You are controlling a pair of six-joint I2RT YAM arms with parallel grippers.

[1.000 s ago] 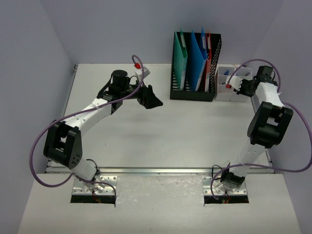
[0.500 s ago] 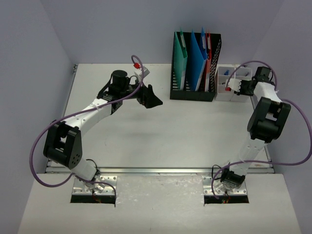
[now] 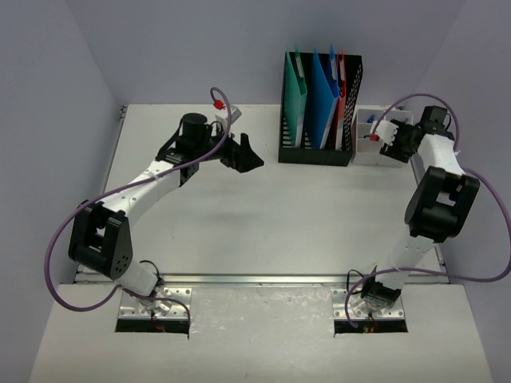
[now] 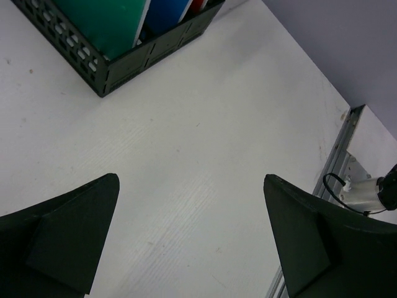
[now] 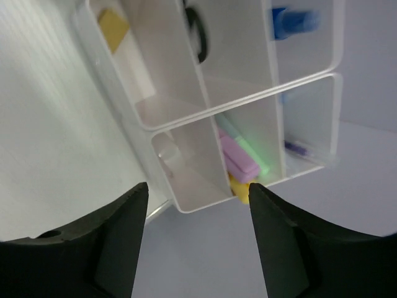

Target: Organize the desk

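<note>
The desk [image 3: 263,215] is a white tabletop. My left gripper [image 3: 246,155] hovers over its back middle, left of the file holder. It is open, and only bare desk [image 4: 186,143] shows between its fingers [image 4: 74,230]. My right gripper [image 3: 385,132] is at the back right, over the clear compartment box [image 3: 367,144]. Its jaws [image 5: 198,189] stand apart with nothing between them. Below them, one compartment of the box [image 5: 186,167] is bare. The compartment beside it holds purple, green and yellow items [image 5: 239,158].
A black mesh file holder [image 3: 319,108] with green, blue and red folders stands at the back, left of the box. Its corner [image 4: 118,56] shows in the left wrist view. A metal rail [image 3: 263,279] runs along the front edge. Grey walls enclose three sides.
The right gripper's jaws have opened wider over the compartment box. The left gripper has shifted slightly toward the back.
</note>
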